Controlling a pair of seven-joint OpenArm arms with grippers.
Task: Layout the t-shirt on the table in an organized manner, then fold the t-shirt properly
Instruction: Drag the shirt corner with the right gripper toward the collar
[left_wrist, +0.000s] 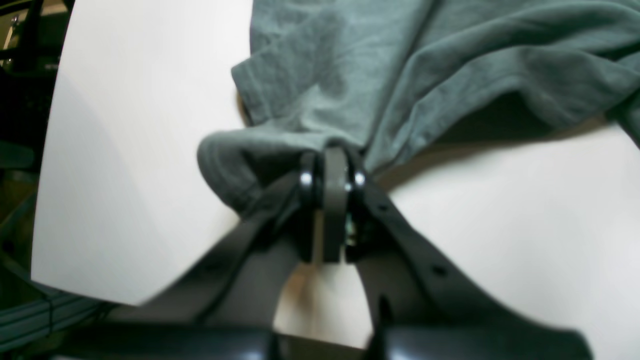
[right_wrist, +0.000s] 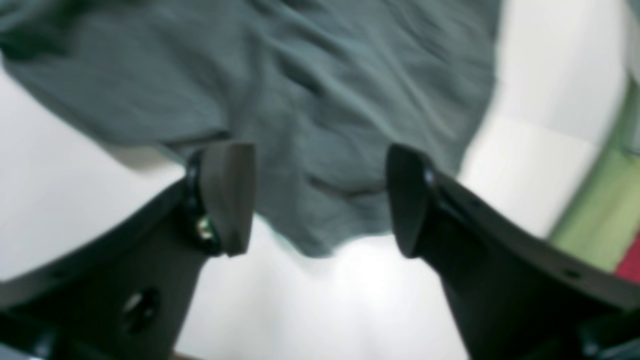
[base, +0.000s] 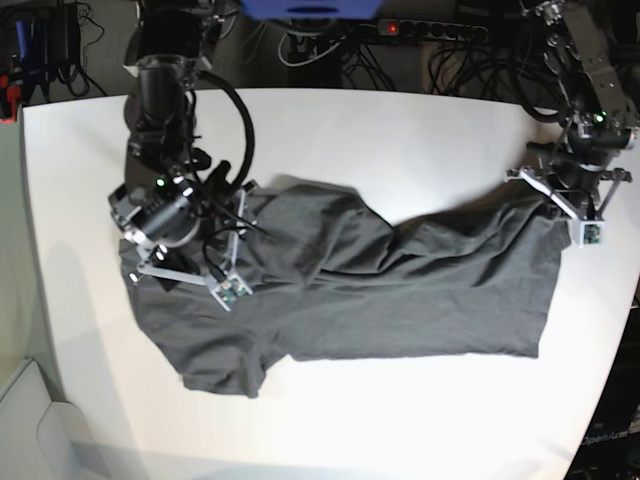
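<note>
A: Where does the wrinkled charcoal-grey cotton t-shirt (base: 360, 290) lie?

B: Spread lengthwise across the large white matte table (base: 400, 140), still creased, mid-layout by my reading.

A: Left claw (left_wrist: 334, 165)?

B: Pinched together on a bunched fold at one end, probably to draw the cloth taut.

A: Right claw (right_wrist: 320, 200)?

B: Jaws wide apart above the opposite end, gripping nothing.

White table (base: 400, 140), rounded corners, smooth matte top. T-shirt (base: 400, 290) lies directly on it, dark grey, wrinkled, spread lengthwise across the middle. One sleeve points toward the near edge; a ridge of bunched folds runs through the cloth. One end is lifted.
</note>
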